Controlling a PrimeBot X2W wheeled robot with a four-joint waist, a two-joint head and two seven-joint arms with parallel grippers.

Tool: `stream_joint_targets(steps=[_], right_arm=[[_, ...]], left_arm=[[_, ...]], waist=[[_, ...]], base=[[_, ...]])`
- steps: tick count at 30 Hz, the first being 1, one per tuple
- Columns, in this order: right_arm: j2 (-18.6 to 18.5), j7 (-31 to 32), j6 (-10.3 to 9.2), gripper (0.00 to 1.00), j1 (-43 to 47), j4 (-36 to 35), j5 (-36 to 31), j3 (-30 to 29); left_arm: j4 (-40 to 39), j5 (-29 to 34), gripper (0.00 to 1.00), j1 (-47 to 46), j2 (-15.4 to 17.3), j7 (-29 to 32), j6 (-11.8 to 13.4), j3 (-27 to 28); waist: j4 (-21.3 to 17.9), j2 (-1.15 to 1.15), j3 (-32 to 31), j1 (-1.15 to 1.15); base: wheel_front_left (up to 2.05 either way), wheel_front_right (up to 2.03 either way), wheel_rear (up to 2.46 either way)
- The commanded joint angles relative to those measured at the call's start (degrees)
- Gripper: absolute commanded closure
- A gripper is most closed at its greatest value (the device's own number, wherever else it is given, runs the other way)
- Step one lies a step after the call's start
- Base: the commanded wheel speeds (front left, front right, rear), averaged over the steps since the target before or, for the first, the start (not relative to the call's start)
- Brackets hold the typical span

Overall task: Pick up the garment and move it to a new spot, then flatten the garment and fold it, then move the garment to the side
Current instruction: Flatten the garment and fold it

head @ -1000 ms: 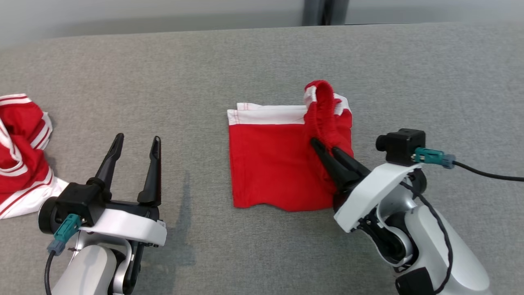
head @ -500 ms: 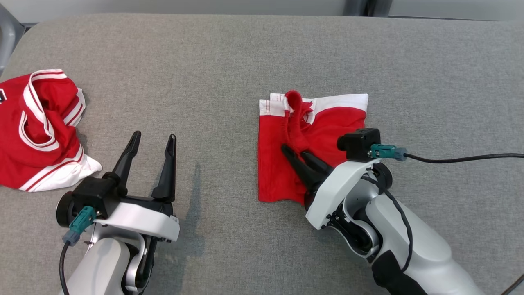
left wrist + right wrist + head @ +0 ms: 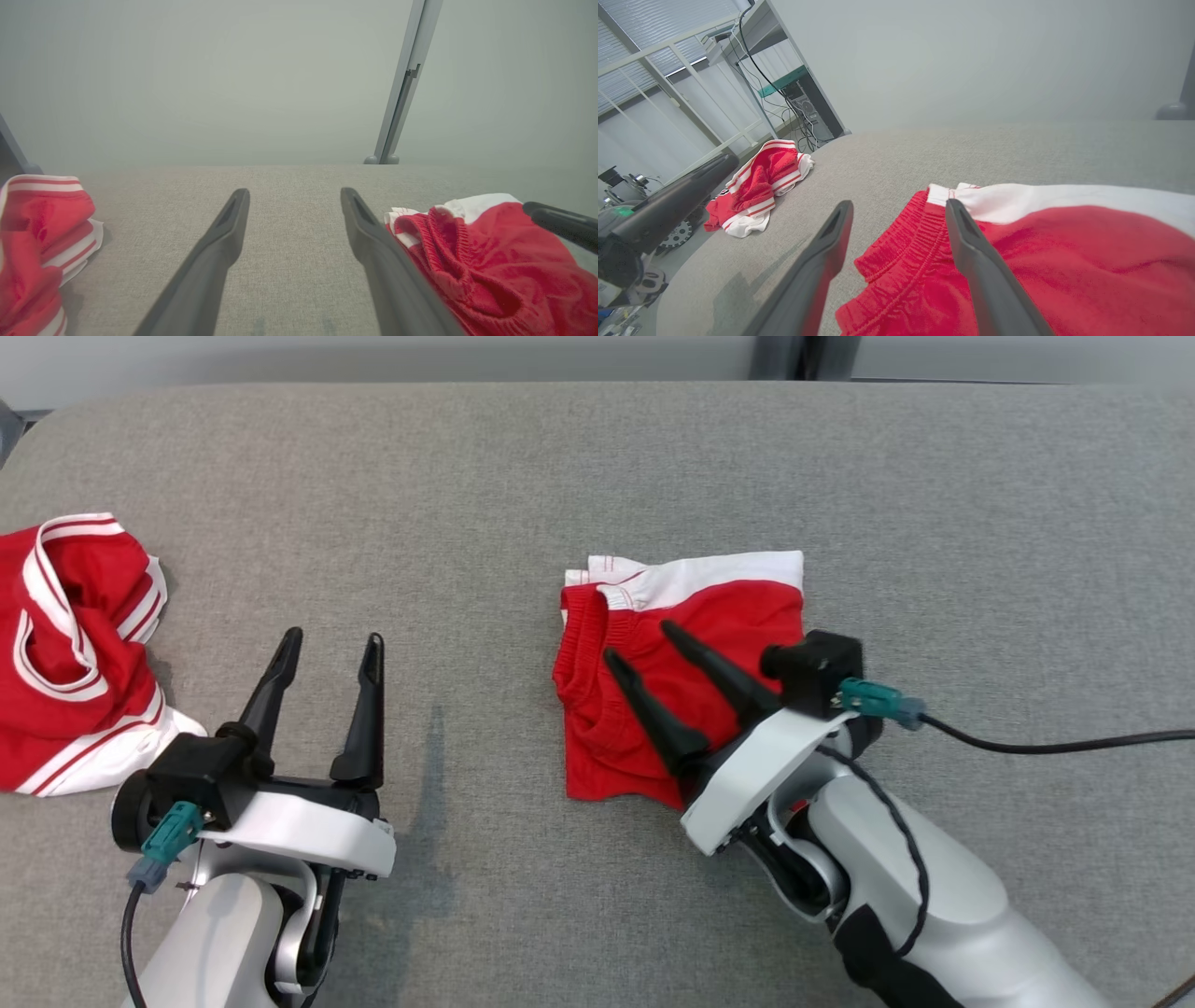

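The shorts (image 3: 747, 616) lie folded at frame centre. Right pincer (image 3: 639, 642) hovers wide open, empty, over them; left pincer (image 3: 333, 637) open, empty, lower left. Folding looks done; the sideways move is left.

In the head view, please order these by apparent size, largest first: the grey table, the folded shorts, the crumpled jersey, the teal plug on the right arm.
1. Table.
2. Shorts and jersey: about alike, and the picture's edge cuts the jersey, so no ranking.
3. Teal plug.
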Motion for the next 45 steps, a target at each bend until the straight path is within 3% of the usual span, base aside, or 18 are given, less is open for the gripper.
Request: stream_joint_targets(steps=[1, 12, 21, 32, 45], right_arm=[[-0.47, -0.90, 0.00, 0.00, 0.14, -0.03, -0.81, -0.94], [-3.68, -4.11, 0.00, 0.00, 7.82, -7.56, -13.38, -22.27], [-5.23, 1.17, 0.00, 0.00, 18.60, -16.46, -22.35, -37.09], [-3.35, 6.39, 0.00, 0.00, 27.95, -24.96, -25.56, -40.57], [-2.73, 9.48, 0.00, 0.00, 33.63, -28.91, -27.04, -42.26]], left_arm=[[-0.10, 0.43, 0.00, 0.22, 0.45, -0.33, 0.37, 0.40], [-2.49, 0.58, 0.00, 2.58, 2.00, -0.31, 2.50, 2.92], [-5.35, 0.51, 0.00, 6.05, 3.61, 1.03, 4.51, 3.52], [-7.48, -0.04, 0.00, 11.10, 4.80, 3.01, 6.01, 3.07], [-9.54, -0.37, 0.00, 14.89, 6.65, 3.22, 6.25, 3.26]], waist=[[-0.49, 0.00, -0.37, 0.00], [-3.71, 0.00, -2.53, 0.00], [-5.34, 0.00, -6.07, 0.00], [-5.94, 0.00, -11.30, 0.00], [-5.32, 0.00, -15.50, 0.00]], base=[[0.00, 0.00, 0.00], [0.00, 0.00, 0.00], [0.00, 0.00, 0.00], [0.00, 0.00, 0.00], [0.00, 0.00, 0.00]])
